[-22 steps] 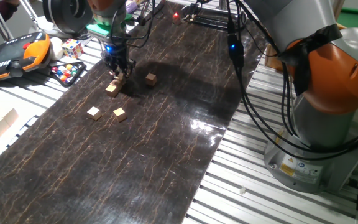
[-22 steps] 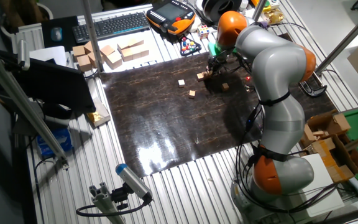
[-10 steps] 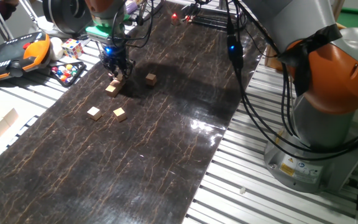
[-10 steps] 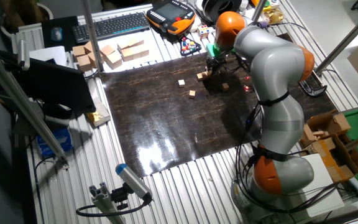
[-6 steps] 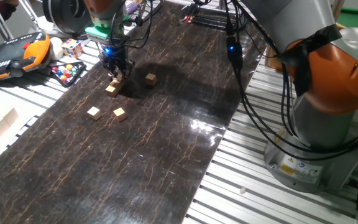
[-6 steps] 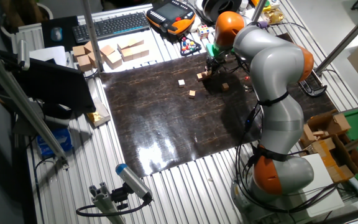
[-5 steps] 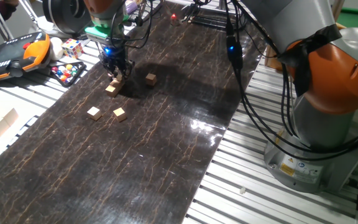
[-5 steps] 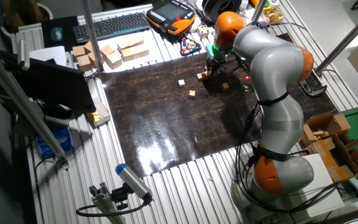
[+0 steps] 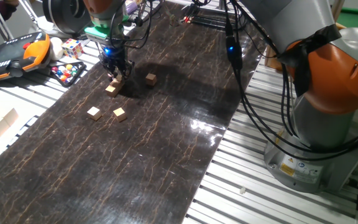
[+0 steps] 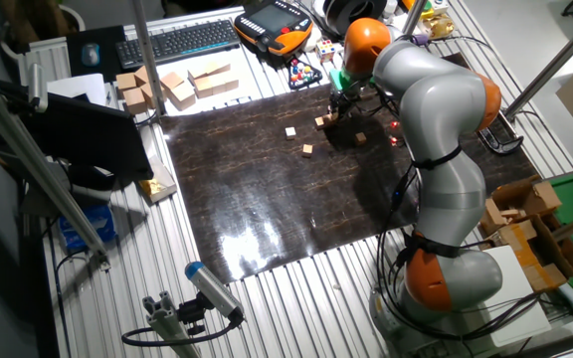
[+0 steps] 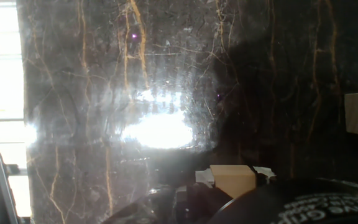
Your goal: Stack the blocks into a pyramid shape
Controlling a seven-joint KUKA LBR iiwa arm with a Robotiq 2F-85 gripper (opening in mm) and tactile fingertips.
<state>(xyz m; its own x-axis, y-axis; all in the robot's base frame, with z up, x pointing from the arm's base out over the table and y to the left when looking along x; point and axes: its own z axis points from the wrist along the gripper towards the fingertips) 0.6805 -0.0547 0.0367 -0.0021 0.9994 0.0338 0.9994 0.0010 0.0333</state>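
Tool low over the start of the block stack

The tool [image 9: 117, 73] sits at the far end of the dark marble-patterned counter [image 9: 166, 137], pinching a tan cube [image 11: 232, 179] right beside another cube [image 9: 111, 89]. A lone cube [image 9: 150, 78] lies near to one side; two more cubes [image 9: 93, 112] [image 9: 120, 114] rest apart, nearer the middle. Beyond the mat's edge sits a multicoloured puzzle cube [image 9: 72, 47].
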